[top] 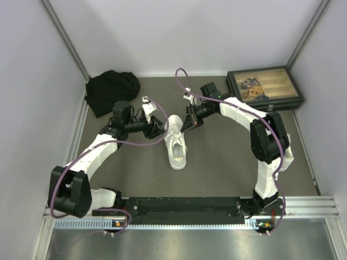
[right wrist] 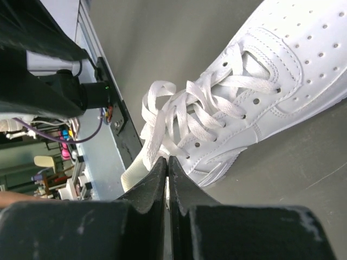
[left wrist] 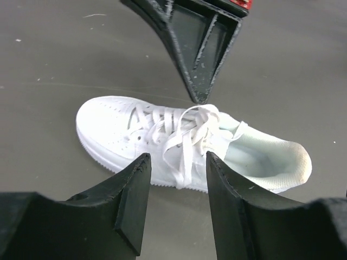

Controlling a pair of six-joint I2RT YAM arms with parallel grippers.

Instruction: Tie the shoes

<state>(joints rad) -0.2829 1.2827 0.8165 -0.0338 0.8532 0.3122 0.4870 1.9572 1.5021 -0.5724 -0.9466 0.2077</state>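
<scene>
Right pincer [right wrist: 167, 158]: jaws pressed together, sliver of white lace [right wrist: 153, 116] pinched between them, close by the tongue. Left pincer [left wrist: 177, 157]: jaws parted to a middling gap, nothing between them, hovering at the sneaker's side level with the lacing. Tips of both close together over the laces, one from each side.

Sneaker [top: 177, 145]: upright on its sole on grey table [top: 227, 157], about midway between the arms. Long axis near-to-far, barely slanted; toe toward far wall, heel opening toward arm bases. Laces slack, looped across the eyelets, no bow.

Further out: black cloth bundle [top: 111, 91] far left, dark box [top: 264, 86] far right, both well apart from sneaker.
</scene>
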